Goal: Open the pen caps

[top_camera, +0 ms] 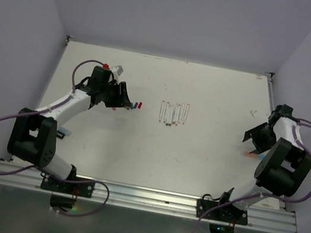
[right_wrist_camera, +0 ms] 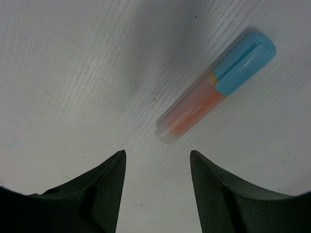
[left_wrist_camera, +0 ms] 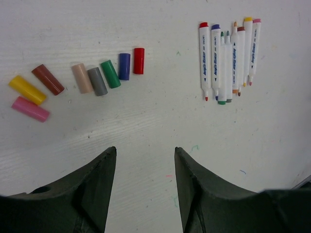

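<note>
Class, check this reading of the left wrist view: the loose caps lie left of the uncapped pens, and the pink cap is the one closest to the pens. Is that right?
Not quite. The cap closest to the pens is the red cap, not the pink cap, which lies at the far left end. The rest stands. The left wrist view shows it.

White table (top_camera: 208,162), pale lilac walls (top_camera: 162,9)

Cannot tell colours among the pens (top_camera: 174,114) from the top view: too small. Left of the pens, can see only a few pen caps (top_camera: 139,105) there; lose the rest behind the left gripper (top_camera: 126,102). Far right of the pens, cannot read the blurred print on the highlighter (right_wrist_camera: 214,90).
</note>
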Controlling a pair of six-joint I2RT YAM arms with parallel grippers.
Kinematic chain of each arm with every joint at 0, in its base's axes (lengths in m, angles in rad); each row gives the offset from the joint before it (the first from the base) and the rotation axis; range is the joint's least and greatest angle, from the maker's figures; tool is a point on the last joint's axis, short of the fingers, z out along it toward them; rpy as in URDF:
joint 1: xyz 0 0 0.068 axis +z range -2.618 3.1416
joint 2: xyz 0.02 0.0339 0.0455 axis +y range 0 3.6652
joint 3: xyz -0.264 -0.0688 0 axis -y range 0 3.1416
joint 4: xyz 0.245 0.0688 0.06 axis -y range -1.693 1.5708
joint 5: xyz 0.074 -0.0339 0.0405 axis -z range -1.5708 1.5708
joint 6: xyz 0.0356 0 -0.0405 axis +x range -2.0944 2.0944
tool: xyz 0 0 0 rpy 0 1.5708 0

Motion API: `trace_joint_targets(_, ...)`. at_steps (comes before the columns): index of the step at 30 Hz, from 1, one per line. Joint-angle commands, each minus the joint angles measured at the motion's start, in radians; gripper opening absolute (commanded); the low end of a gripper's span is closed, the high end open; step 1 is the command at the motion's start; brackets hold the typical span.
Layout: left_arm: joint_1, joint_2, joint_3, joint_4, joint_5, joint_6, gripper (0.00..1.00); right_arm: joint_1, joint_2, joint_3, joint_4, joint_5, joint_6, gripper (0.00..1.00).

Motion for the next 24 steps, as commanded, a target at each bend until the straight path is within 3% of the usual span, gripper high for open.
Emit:
trace_joint_targets(1,0.001,-0.037,0.025,0.002,0.012,0.028,0.54,-0.016,-0.029,-0.012,0.022,0.045,-0.024,0.59)
trace_joint_targets(24,0.0,-0.062,0.029,-0.045,-0.013,0.042,0.55,-0.025,0.082,-0.102,0.16,0.066,0.005,0.54)
